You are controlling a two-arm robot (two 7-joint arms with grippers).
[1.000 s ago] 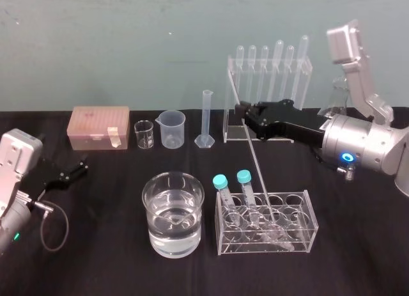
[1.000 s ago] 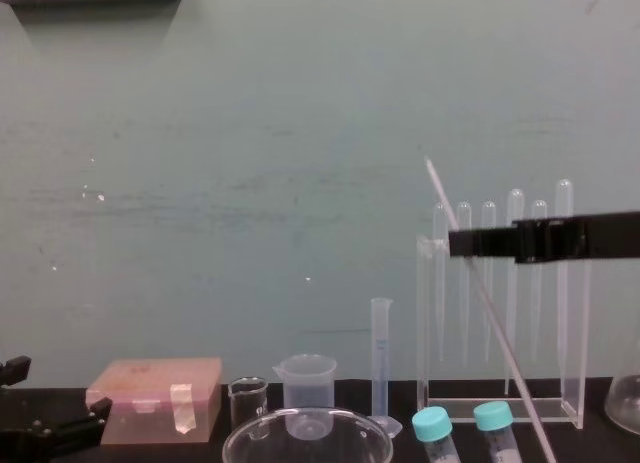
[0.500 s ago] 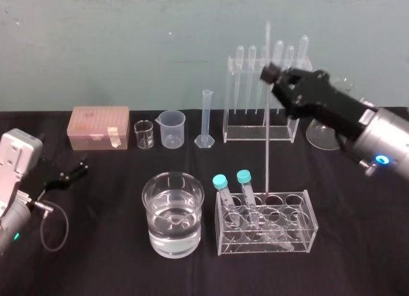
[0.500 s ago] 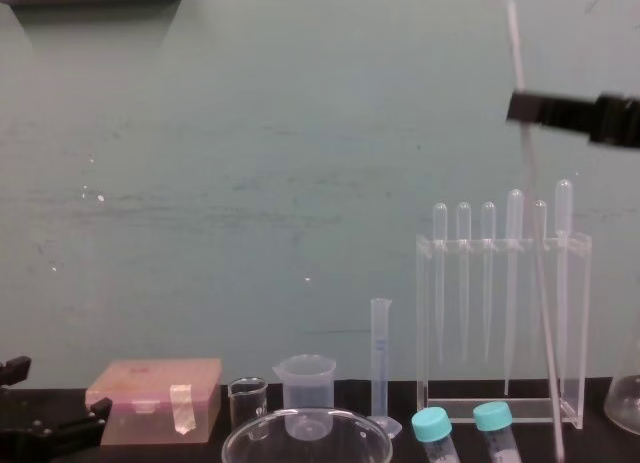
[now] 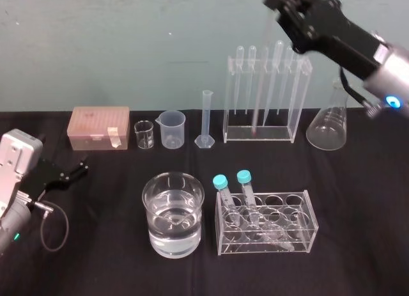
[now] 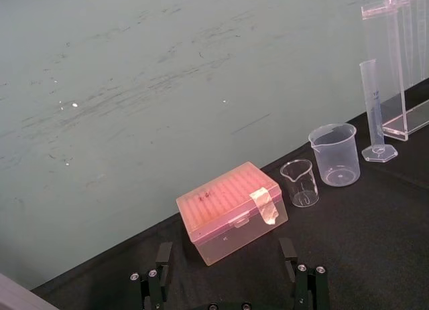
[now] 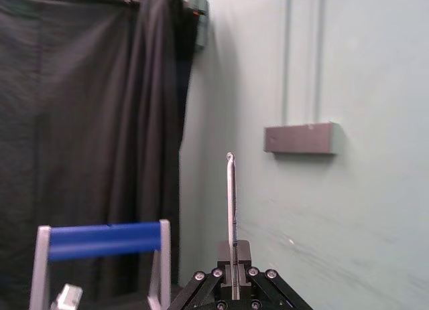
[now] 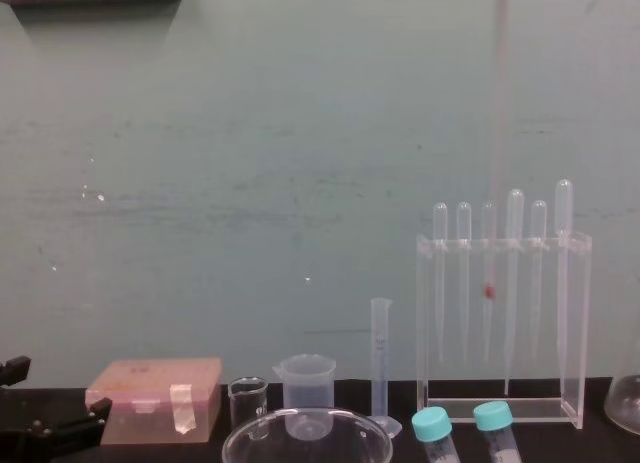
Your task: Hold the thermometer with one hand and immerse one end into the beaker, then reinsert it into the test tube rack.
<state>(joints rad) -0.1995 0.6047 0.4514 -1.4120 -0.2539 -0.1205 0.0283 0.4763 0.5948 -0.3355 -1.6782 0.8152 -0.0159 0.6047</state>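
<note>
My right gripper (image 5: 276,3) is raised high at the back right, shut on the upper part of the thermometer (image 5: 261,78). This thin pale rod (image 8: 495,133) hangs almost upright. Its red tip sits level with the middle of the test tube rack (image 5: 300,69), a tall clear frame holding several pipettes. I cannot tell whether the tip is inside the rack or in front of it. In the right wrist view the rod (image 7: 231,216) sticks out past the closed fingers (image 7: 242,251). The wide glass beaker (image 5: 173,213), part full of water, stands at front centre. My left gripper (image 6: 224,283) is parked open at the left.
A low clear rack (image 5: 307,210) with two blue-capped tubes stands right of the beaker. Along the back are a pink box (image 5: 100,126), a tiny glass beaker (image 5: 144,134), a plastic spouted beaker (image 5: 172,128), a graduated cylinder (image 5: 206,120) and a conical flask (image 5: 328,123).
My right gripper has risen and swung up, lifting the thermometer from its slant into the low rack to hang upright by the tall rack. The left arm has not moved.
</note>
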